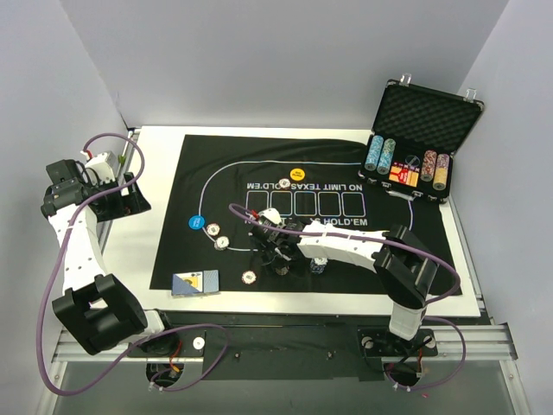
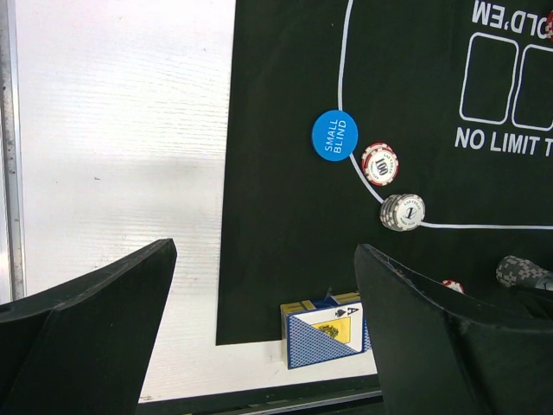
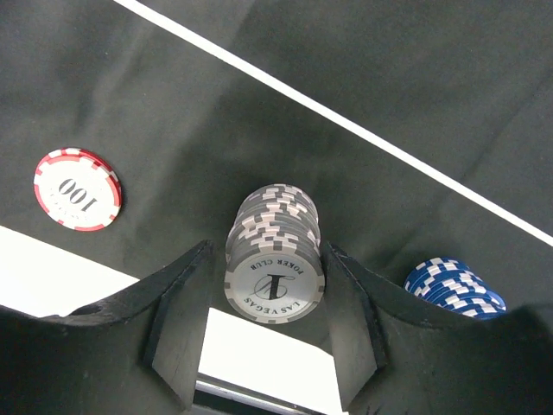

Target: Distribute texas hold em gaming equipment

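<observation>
Grey chip stack is standing on the black mat between the half-open jaws of my right claw; contact I cannot tell. I am aiming for a centred, level squeeze.

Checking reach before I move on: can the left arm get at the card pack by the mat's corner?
Probably yes: the left claw is open, and the card pack lies uncovered, nothing between them.

Left arm and right arm are showing white links, black joints; purple cables are trailing toward six o'clock bases.
</observation>
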`<action>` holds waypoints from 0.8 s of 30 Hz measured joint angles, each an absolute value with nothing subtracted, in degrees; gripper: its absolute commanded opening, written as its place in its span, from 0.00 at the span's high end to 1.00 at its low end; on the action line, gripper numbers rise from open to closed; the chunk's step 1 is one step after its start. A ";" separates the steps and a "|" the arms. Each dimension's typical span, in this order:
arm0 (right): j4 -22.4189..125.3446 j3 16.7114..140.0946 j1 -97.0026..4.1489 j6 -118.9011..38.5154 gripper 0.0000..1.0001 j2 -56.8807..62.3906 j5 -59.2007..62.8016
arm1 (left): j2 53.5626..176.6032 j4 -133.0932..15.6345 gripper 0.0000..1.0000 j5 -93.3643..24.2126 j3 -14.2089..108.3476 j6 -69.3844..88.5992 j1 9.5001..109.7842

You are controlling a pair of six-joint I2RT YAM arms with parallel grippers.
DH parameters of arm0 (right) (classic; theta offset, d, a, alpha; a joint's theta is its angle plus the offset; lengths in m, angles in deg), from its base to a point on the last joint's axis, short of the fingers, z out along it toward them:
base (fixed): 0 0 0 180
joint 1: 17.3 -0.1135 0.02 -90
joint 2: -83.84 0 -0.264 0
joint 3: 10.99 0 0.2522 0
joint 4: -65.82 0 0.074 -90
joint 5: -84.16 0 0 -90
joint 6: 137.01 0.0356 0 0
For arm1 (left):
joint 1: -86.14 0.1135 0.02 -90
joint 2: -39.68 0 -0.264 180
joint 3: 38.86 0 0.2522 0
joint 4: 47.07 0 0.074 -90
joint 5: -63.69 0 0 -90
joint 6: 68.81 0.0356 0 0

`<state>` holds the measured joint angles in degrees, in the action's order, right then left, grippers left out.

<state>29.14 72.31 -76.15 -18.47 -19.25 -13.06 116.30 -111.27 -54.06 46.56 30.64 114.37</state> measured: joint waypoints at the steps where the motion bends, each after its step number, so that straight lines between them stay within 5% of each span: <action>1: 29.14 72.20 -76.15 -18.45 0.55 -19.25 -13.04 | 116.30 -111.25 0.04 -54.06 46.56 30.64 114.37; 24: 26.41 72.59 -74.44 -18.93 0.62 -18.05 -13.15 | 116.19 -111.25 0.04 -54.06 46.47 30.68 114.76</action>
<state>26.41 72.59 -74.44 -18.93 -18.05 -13.15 116.19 -111.25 -54.06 46.47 30.68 114.76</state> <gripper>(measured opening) 0.398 0.961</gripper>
